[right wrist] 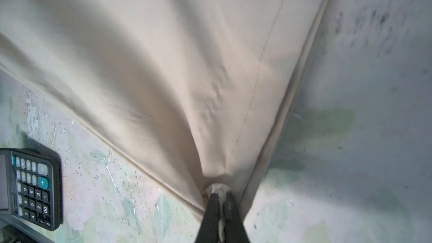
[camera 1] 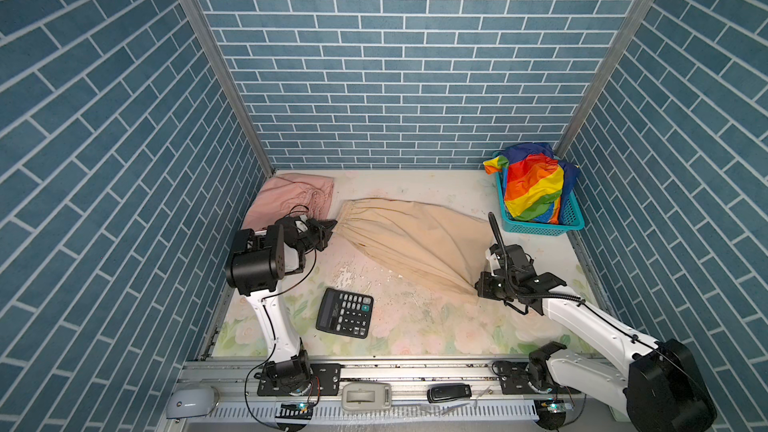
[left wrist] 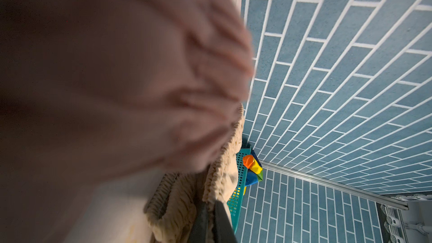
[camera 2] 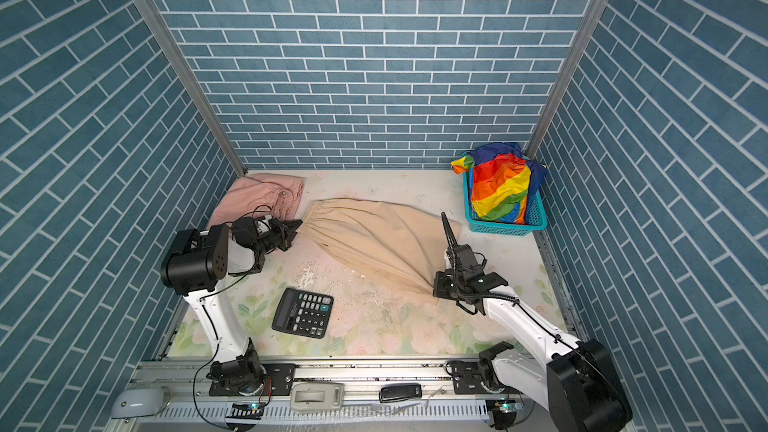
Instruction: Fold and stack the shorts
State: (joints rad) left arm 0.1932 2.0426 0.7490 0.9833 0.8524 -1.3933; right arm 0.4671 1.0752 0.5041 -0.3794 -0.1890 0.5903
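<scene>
My left gripper (camera 1: 329, 229) is pinched shut on the gathered waistband of the beige shorts (camera 1: 411, 238). In the left wrist view my dark fingers (left wrist: 223, 225) close on that ruched edge. My right gripper (right wrist: 219, 195) is clamped almost closed on the opposite end of the same shorts, with a wad of pale cloth bunched between its jaws.

Between the two grips the beige shorts stretch slantwise across the table (camera 1: 415, 326). They are narrow at the waistband on the left, wider toward the right, and drawn to a point at my right gripper, nearer the front.

Just behind my left gripper the salmon-pink shorts (camera 1: 286, 197) lie crumpled in the far left corner, close beside the beige waistband. The rainbow-striped shorts (camera 1: 532, 189) are heaped in the teal basket (camera 1: 536, 228) in the far right corner, apart from both grippers. A black calculator (camera 1: 345, 312) lies near the front between my arms, clear of the cloth.
</scene>
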